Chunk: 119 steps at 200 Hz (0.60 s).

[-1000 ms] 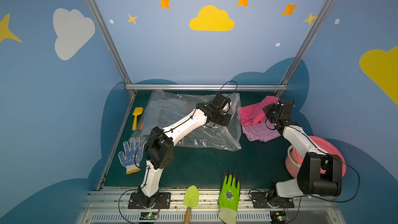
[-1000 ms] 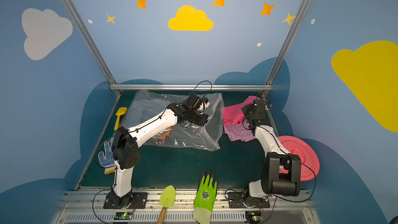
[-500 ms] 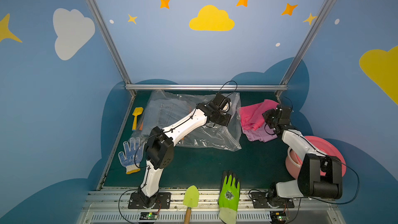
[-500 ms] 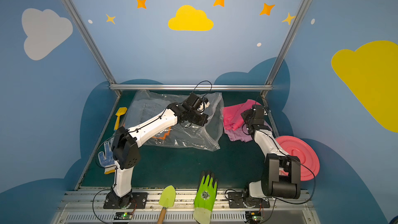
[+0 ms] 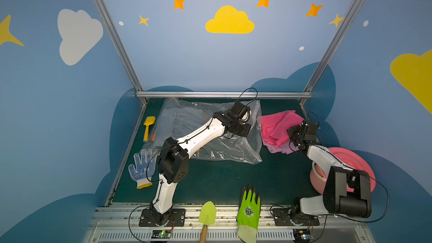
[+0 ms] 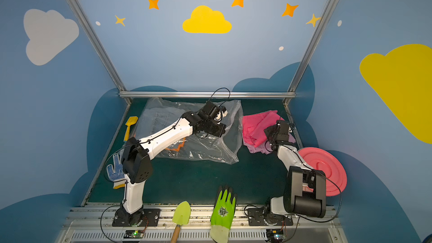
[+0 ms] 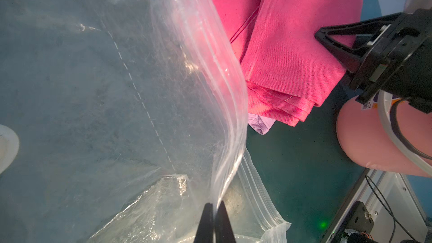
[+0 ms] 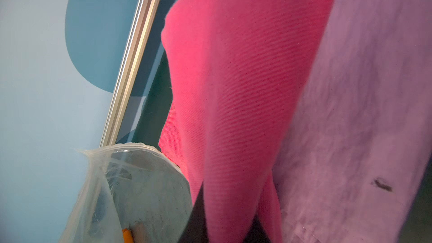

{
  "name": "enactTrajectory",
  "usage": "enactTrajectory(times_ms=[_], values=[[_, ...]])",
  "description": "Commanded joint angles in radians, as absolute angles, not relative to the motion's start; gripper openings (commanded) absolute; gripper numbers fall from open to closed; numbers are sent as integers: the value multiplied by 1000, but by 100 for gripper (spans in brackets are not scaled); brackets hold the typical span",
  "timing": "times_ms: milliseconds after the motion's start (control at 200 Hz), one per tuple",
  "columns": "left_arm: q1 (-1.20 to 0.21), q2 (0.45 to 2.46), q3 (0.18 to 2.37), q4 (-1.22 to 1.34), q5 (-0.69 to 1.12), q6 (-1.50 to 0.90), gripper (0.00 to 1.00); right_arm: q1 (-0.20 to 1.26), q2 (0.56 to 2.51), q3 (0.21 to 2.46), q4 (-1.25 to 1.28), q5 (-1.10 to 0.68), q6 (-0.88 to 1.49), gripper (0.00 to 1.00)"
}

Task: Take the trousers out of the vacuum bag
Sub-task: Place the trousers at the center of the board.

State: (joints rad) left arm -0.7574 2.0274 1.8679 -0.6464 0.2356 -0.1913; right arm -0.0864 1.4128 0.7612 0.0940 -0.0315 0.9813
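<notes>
Hot pink trousers (image 5: 278,125) are out of the vacuum bag (image 5: 243,147). They're lying just beside its zip edge, on top of the lilac trousers (image 5: 284,150). The right gripper (image 5: 291,134) has its fingers (image 8: 195,220) clamped on a fold of the pink cloth. Over the last second it's slid from level with the bag's far corner to about level with its middle, bringing the pink cloth along over more of the lilac pair. The left gripper (image 7: 215,206) hasn't budged, fingers pinched on the bag's zip lip and holding the mouth up. The denim trousers (image 5: 180,122) and orange trousers (image 6: 178,146) are still inside the bag. So two out, two to go. My guess is the right one is parking the pink pair on the bench (image 5: 233,183) and needs to let go next.
</notes>
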Motion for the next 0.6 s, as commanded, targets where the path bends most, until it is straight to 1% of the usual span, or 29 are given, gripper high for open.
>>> enactTrajectory(times_ms=[0, 275, 591], values=[[-751, 2046, 1892, -667, 242, -192, 5, -96, 1397, 730, 85, -92, 979, 0], [-751, 2048, 1896, -673, 240, -192, 5, -129, 1397, 677, 92, -135, 971, 0], [-752, 2047, 1902, -676, 238, -190, 5, -178, 1396, 613, 97, -167, 973, 6]])
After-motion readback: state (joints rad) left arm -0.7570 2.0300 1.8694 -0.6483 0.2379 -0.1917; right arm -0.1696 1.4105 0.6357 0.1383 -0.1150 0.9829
